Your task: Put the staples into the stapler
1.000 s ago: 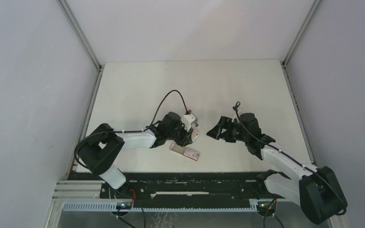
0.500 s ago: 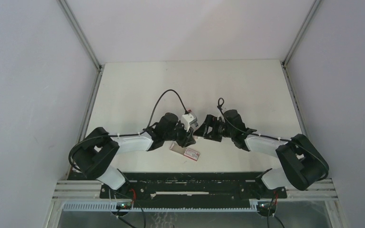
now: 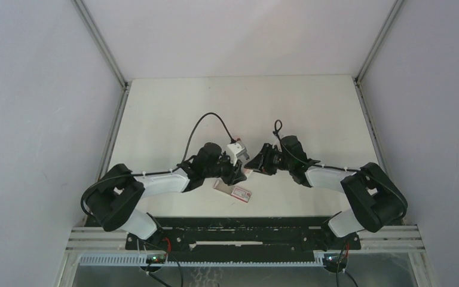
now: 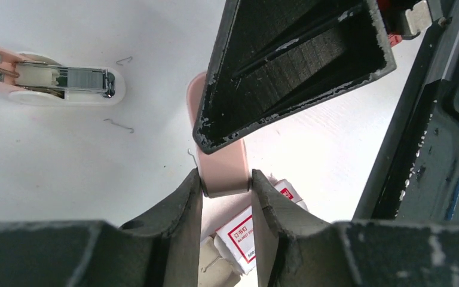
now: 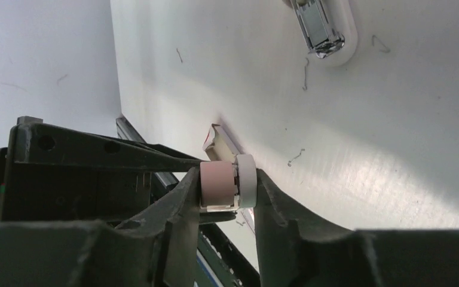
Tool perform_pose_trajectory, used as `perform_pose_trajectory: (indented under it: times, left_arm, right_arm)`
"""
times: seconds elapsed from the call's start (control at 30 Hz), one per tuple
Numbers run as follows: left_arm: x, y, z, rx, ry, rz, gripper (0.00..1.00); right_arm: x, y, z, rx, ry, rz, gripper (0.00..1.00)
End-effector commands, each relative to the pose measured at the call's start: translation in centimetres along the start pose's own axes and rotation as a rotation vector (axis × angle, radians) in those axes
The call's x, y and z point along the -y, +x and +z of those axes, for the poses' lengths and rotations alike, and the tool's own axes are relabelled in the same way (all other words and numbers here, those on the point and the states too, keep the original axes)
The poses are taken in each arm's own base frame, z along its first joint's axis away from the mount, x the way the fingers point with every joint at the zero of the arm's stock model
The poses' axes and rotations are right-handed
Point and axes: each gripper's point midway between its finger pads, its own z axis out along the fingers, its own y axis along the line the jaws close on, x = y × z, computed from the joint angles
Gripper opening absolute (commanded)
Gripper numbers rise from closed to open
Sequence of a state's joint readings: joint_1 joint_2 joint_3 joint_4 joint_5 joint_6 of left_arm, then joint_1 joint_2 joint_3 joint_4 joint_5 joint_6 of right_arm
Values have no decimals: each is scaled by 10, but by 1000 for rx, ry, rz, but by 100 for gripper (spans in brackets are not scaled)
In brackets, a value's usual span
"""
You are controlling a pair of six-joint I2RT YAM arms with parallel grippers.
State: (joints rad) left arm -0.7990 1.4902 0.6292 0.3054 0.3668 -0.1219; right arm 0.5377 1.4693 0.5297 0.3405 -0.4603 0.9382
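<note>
**Stapler [image 4: 222,170] pinched by both grippers, staples lying just under them**

The stapler is held off the table [image 3: 263,107] where the two arms meet, a little right of centre and toward the near edge. The left wrist view shows its long pink face. The right wrist view shows one end of it as a pink layer, a thin metal strip and a white layer.

The left gripper [image 4: 226,179] is closed to a narrow gap, its two fingers pressing the sides of the pink face. The right gripper [image 5: 227,182] is closed just as narrowly, squeezing the pink and white layers together. One of its black fingers crosses over the pink face in the left wrist view.

The staples [image 3: 234,191], a flat pink-red pack with a white label, lie on the table directly below the left gripper's fingertips, slightly nearer the robot.

Farther off on the table lies a white-rimmed part [image 4: 66,81] with an exposed metal channel and pink at its far end. Whether it joins the held stapler I cannot tell. A few loose bent wires [image 4: 119,124] are scattered near it.
</note>
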Motion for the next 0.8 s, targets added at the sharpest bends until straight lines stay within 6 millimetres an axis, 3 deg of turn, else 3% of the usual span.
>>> perform_pose_trajectory:
  times: [0.0,0.4,0.43,0.5,0.57,0.67,0.77]
  left_arm:
    - [14,-23,-5,85,46,38,0]
    - [16,-26,-8,98,45,47,0]
    - [16,-26,-9,99,42,49,0]
    - [16,-26,-9,100,43,52,0]
    - [18,-26,-9,101,46,57,0]
    - [20,-26,-9,100,52,64,0]
    - [21,-27,-9,100,54,67,0]
  right_arm:
    - [-31,-15,-6,44,-87,-30,0]
    - [-38,-23,-18,97,-77,-75,0]
    - [-39,-24,-20,99,-76,-82,9]
    - [-37,-24,-22,102,-68,-93,44]
    - [-35,-26,-26,112,-55,-104,64]
    - [-34,-28,-31,125,-43,-117,70]
    - [-34,-30,-34,130,-42,-121,68]
